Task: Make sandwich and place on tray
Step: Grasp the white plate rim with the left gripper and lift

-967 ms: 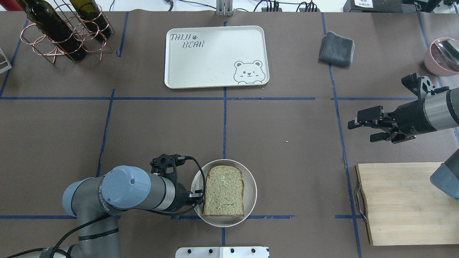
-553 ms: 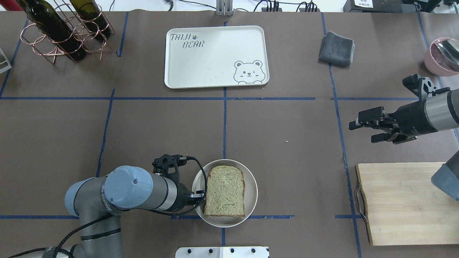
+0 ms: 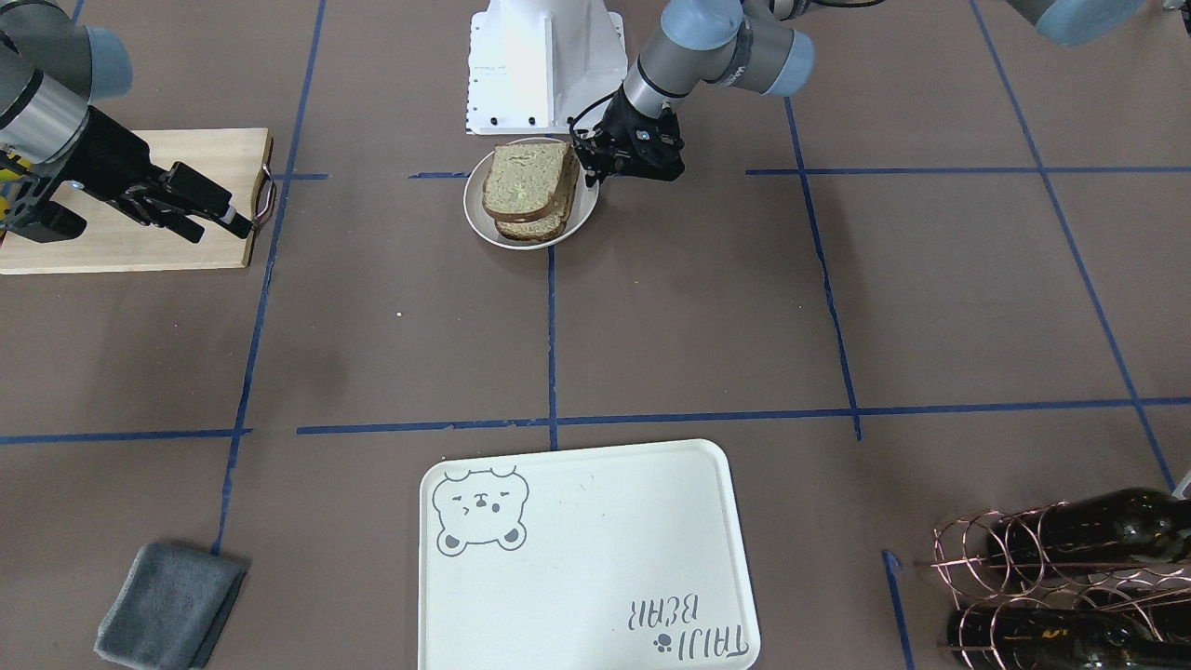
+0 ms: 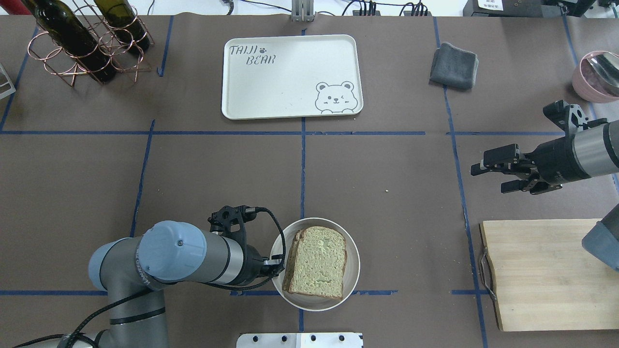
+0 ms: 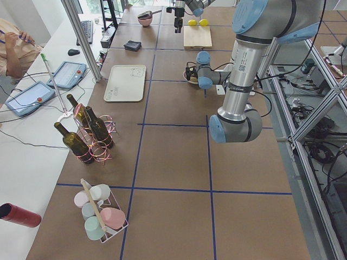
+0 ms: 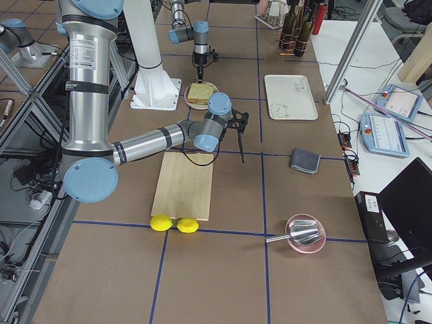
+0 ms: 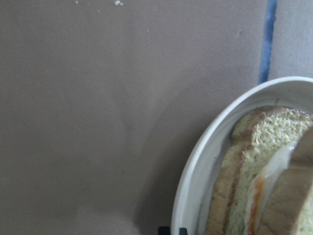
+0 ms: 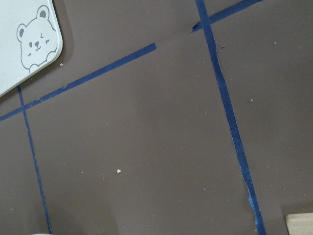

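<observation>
The sandwich [image 4: 316, 263] is two slices of tan bread on a small round white dish [image 4: 314, 305] at the table's near middle. White-and-orange egg [image 7: 261, 178] shows between the slices in the left wrist view. My left gripper [image 4: 278, 263] is shut on the dish's left rim; it also shows in the front-facing view [image 3: 591, 172]. The top slice sits askew on the lower one. The tray [image 4: 290, 77] with the bear drawing lies bare at the far middle. My right gripper [image 4: 489, 178] is open and empty above the table at the right.
A pale wooden cutting board [image 4: 541, 275] lies at the near right, with two lemons [image 6: 174, 224] past its end. A grey cloth [image 4: 453, 65] lies at the far right and a pink bowl with a spoon [image 4: 597, 77] at the right edge. A wire rack with wine bottles [image 4: 87, 43] stands far left.
My left gripper has moved to the right with the dish, which has shifted with it. The top slice now sits turned on the lower one. The right gripper has hardly moved.
</observation>
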